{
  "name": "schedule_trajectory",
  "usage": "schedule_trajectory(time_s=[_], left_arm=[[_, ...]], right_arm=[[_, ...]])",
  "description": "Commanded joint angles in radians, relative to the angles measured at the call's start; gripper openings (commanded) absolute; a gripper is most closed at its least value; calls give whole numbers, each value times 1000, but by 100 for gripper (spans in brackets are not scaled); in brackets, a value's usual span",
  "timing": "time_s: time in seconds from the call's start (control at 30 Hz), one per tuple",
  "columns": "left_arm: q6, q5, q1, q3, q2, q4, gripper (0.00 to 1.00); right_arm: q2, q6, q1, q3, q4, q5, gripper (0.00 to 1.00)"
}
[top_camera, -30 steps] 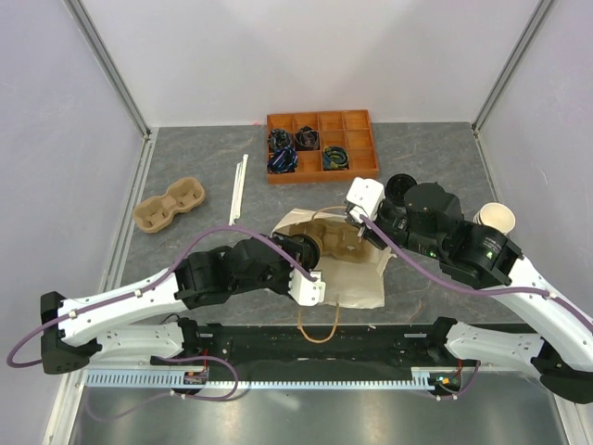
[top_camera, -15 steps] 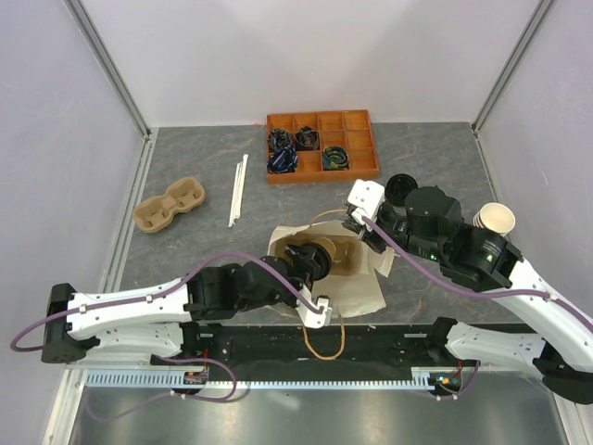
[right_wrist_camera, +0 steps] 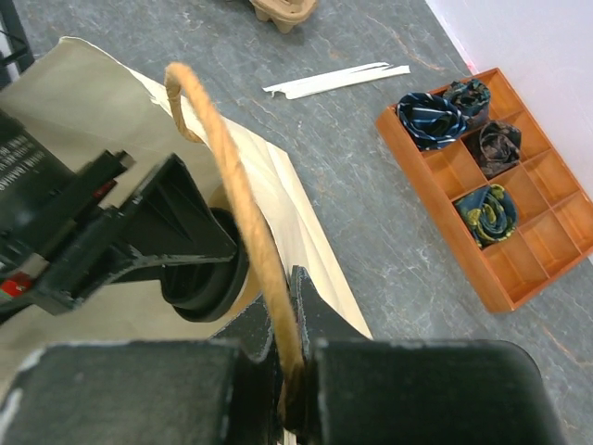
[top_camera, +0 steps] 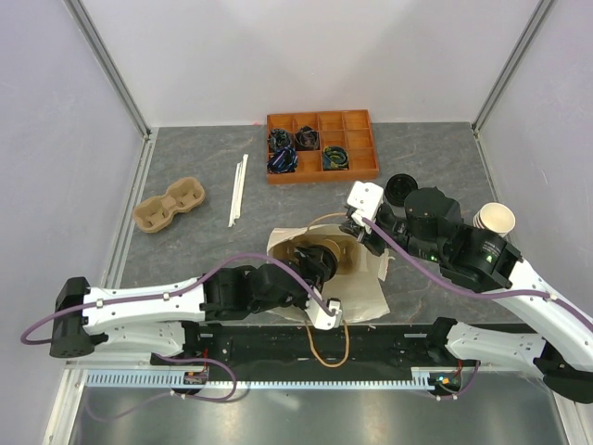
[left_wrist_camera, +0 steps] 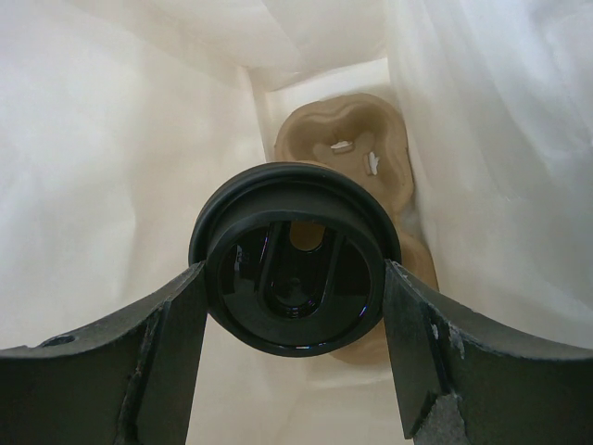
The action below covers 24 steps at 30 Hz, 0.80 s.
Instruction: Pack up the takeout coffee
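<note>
Inside the cream paper bag [left_wrist_camera: 93, 139], the left gripper [left_wrist_camera: 292, 278] clamps the small tan paper cup [left_wrist_camera: 295, 232] by its glossy round black lid, above a brown pulp carrier [left_wrist_camera: 347, 148]. The right gripper [right_wrist_camera: 289, 389] is closed on the bag's twine handle [right_wrist_camera: 236, 195].

- My left arm [top_camera: 157, 301] lies low along the near edge, running toward 3 o'clock, its wrist turned toward 12.
- My left gripper [left_wrist_camera: 295, 273] has its fingers spread wide, one pressed against each side of the takeout coffee [left_wrist_camera: 296, 311] at the lid.
- My right arm [top_camera: 482, 255] reaches from a raised elbow toward 10 o'clock.
- My right gripper [right_wrist_camera: 295, 389] is pinched tight on the rope handle [right_wrist_camera: 236, 185].
</note>
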Motion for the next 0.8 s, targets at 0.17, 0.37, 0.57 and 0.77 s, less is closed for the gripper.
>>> schedule_trajectory(time_s=[0.17, 0.37, 0.57, 0.77], left_arm=[[18, -16, -7, 18, 41, 105, 24], [2, 16, -7, 24, 75, 90, 25], [-14, 7, -7, 27, 107, 114, 24], [-15, 12, -6, 41, 119, 143, 24]], right_arm=[[-23, 63, 7, -12, 58, -39, 0], [-27, 94, 7, -18, 69, -49, 0], [-32, 125, 5, -18, 74, -65, 0], [-40, 160, 7, -44, 89, -75, 0]])
